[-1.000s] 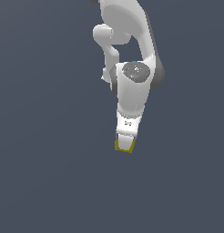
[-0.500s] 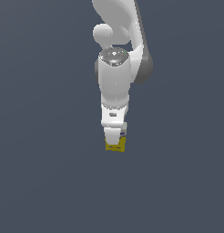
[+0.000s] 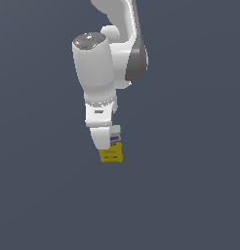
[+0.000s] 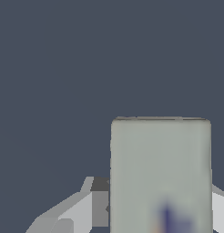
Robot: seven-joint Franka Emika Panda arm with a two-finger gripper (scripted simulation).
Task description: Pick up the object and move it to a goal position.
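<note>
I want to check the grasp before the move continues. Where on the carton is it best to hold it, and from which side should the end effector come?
Grip the carton on its white upper part, coming from above with a finger on each of two opposite flat sides. It stands upright and looks about as wide as the end effector, which seems to hold it this way already.

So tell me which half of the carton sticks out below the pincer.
The yellow lower half of the small rectangular carton; its white upper half sits against the pincer.
</note>
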